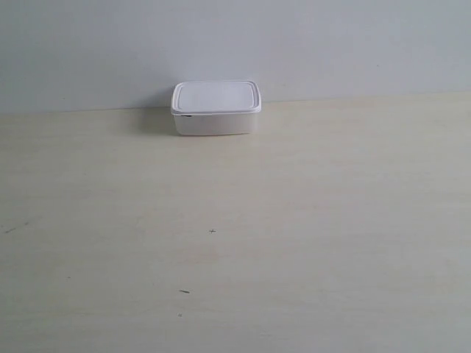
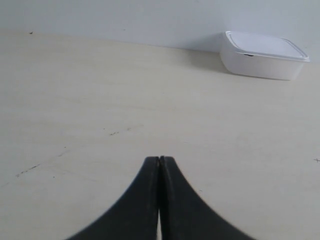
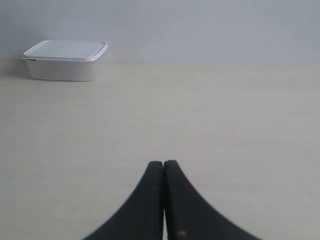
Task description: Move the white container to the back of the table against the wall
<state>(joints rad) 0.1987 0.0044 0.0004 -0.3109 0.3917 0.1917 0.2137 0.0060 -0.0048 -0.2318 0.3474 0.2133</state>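
The white container (image 1: 215, 108) stands lidded at the back of the table (image 1: 235, 243), right against the wall (image 1: 235, 44). No arm shows in the exterior view. In the left wrist view the container (image 2: 262, 55) sits far off by the wall, and my left gripper (image 2: 159, 160) is shut with nothing between its black fingers. The right wrist view shows the container (image 3: 65, 60) far away too, with my right gripper (image 3: 163, 163) shut and empty above bare tabletop.
A few tiny dark specks (image 1: 184, 292) mark the pale tabletop near the front. The wall runs along the whole back edge of the table.
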